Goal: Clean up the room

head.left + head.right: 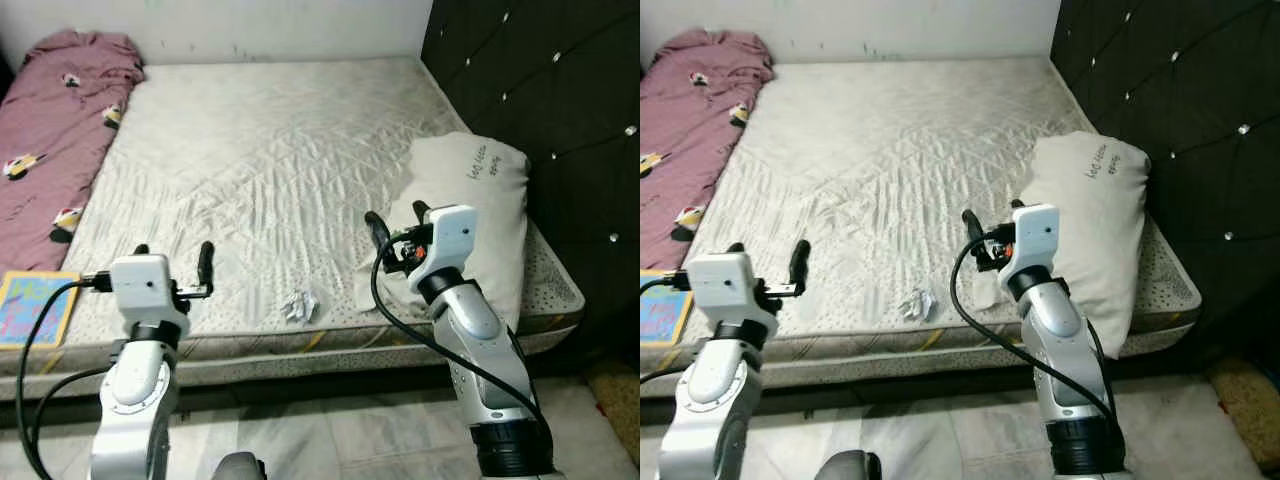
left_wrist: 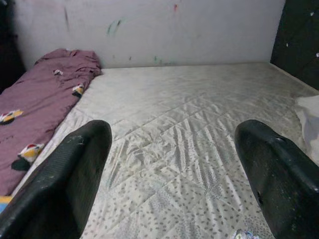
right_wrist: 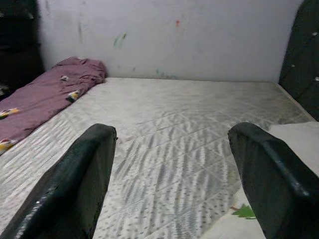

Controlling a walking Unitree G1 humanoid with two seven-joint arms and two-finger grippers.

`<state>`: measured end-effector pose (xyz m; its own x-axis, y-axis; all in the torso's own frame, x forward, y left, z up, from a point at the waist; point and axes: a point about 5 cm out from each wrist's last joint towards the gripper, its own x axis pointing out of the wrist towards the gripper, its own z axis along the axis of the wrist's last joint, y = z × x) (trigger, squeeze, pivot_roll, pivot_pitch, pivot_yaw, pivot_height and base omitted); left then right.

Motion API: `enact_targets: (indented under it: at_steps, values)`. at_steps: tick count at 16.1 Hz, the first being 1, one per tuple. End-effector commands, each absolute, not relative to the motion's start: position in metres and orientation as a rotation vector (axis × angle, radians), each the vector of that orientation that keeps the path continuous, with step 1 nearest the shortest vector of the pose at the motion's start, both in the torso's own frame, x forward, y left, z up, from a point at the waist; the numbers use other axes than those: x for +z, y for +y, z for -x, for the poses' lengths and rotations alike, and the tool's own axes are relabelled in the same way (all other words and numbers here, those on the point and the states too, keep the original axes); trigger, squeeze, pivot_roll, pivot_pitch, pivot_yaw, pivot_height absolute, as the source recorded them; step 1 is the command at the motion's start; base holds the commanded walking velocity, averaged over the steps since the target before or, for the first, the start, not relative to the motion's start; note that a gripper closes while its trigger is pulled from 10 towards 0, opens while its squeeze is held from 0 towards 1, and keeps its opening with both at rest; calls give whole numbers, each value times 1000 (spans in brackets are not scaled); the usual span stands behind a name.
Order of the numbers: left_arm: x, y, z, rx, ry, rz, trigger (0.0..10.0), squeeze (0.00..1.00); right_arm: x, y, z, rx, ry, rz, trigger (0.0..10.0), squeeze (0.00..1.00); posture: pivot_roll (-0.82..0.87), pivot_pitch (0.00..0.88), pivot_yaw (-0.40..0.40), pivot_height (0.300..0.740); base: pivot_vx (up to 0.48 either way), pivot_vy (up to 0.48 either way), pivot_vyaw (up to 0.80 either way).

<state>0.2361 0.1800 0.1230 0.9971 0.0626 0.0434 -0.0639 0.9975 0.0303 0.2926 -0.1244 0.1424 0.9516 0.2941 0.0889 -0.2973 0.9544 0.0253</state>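
Observation:
A small crumpled white paper [image 1: 299,307] lies on the bare quilted mattress [image 1: 270,160] near its front edge. My left gripper [image 1: 172,258] hovers open over the front left part of the mattress, left of the paper, holding nothing. My right gripper [image 1: 397,222] is open too and sits to the paper's right, just in front of a white pillow [image 1: 470,200]. In the left wrist view the paper [image 2: 244,234] peeks in near one black finger [image 2: 279,174]. The right wrist view looks between its fingers [image 3: 75,184] across the mattress, with the pillow's corner [image 3: 294,139] beside one finger.
A crumpled purple blanket [image 1: 50,130] lies along the left side of the bed. A colourful book [image 1: 35,305] rests at the front left corner. A black tufted headboard [image 1: 540,90] stands on the right. Tiled floor [image 1: 330,430] lies in front of the bed.

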Motion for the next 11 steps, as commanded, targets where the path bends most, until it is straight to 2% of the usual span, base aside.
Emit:
enact_targets:
  at_steps: [1, 11]
  values:
    - [126, 179, -236, 57, -56, -26, 10000, 0, 145, -129, -293, 289, -98, -36, 10000, 0, 71, 64, -30, 740, 292, 0, 0]
    - [126, 179, -236, 58, -54, -32, 10000, 0, 145, -128, -294, 290, -97, -39, 10000, 0, 69, 65, -29, 740, 286, 0, 0]
